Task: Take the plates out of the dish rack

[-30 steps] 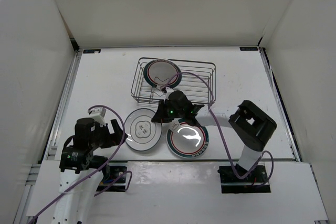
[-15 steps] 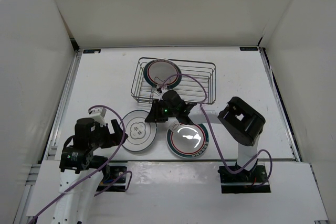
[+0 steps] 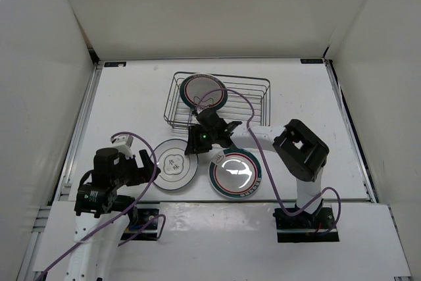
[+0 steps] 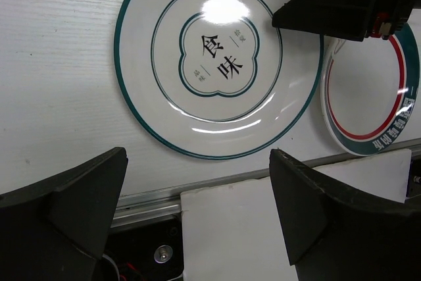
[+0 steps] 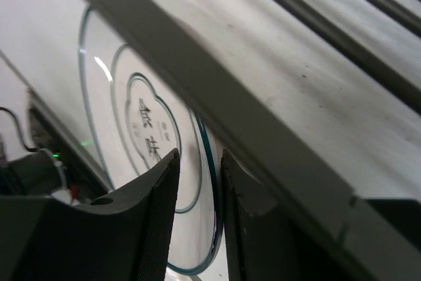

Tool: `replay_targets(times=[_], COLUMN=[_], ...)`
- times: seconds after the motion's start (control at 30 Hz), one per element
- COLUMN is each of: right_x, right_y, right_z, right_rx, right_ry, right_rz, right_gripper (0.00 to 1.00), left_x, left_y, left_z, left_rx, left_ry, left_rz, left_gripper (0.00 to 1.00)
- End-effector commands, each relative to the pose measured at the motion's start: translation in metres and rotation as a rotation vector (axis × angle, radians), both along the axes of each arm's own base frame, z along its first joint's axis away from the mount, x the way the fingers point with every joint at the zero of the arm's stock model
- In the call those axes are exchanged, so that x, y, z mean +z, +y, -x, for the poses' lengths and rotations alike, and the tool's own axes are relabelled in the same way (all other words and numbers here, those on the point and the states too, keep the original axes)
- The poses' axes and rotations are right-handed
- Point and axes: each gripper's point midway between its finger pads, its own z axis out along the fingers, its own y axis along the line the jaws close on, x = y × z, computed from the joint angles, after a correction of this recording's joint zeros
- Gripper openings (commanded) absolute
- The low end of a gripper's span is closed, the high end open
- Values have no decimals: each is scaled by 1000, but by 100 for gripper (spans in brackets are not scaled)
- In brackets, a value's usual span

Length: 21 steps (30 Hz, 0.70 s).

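Observation:
The wire dish rack (image 3: 253,103) stands at the back of the table. One plate (image 3: 202,91), white with a teal band and red ring, leans in its left end. A white plate with teal rings (image 3: 170,164) (image 4: 220,57) lies tilted, its right rim raised off the table. Beside it on the right lies a teal-banded, red-ringed plate (image 3: 235,174) (image 4: 371,97). My right gripper (image 3: 195,143) (image 5: 199,159) is open, its fingers straddling the right rim of the teal-ringed plate (image 5: 145,129) with a gap on one side only. Low at the front left, my left gripper (image 3: 141,162) (image 4: 197,156) is wide open and holds nothing.
The table's metal front rail (image 4: 151,195) and a white base panel (image 4: 237,228) lie just under my left gripper. White walls enclose the table on three sides. The right arm's purple cable (image 3: 253,106) loops over the rack's right half.
My right gripper has opened and shifted a little left and back. The teal-ringed plate it held is now lower, its right rim still off the table. The left arm has not moved.

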Motion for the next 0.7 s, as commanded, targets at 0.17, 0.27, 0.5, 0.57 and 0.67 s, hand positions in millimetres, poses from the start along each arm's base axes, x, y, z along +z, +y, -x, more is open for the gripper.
replay_targets(times=[0.17,0.27,0.5,0.57,0.67], right_x=[-3,-1,60,81,130], right_y=[-23,-30,-19,-21,-36], right_z=[-19,-24,-27,-33,-43], right_rx=[46,46,193,265,262], right_ry=[-116,-149,-268,-348,-464], right_rz=[221,261,195,211,251], right_gripper=[36,36,39,39,39], left_x=[6,5,5,6,5], left_y=[-3,-3,-2,-3,-2], left_z=[-1,-1,-2,-2,-2], left_rx=[-14,-13,-13,-15,-14], left_ry=[-21,-15,-17,-18,-17], left_rz=[13,12,11,12,10], left_gripper=[100,100,100,100,100])
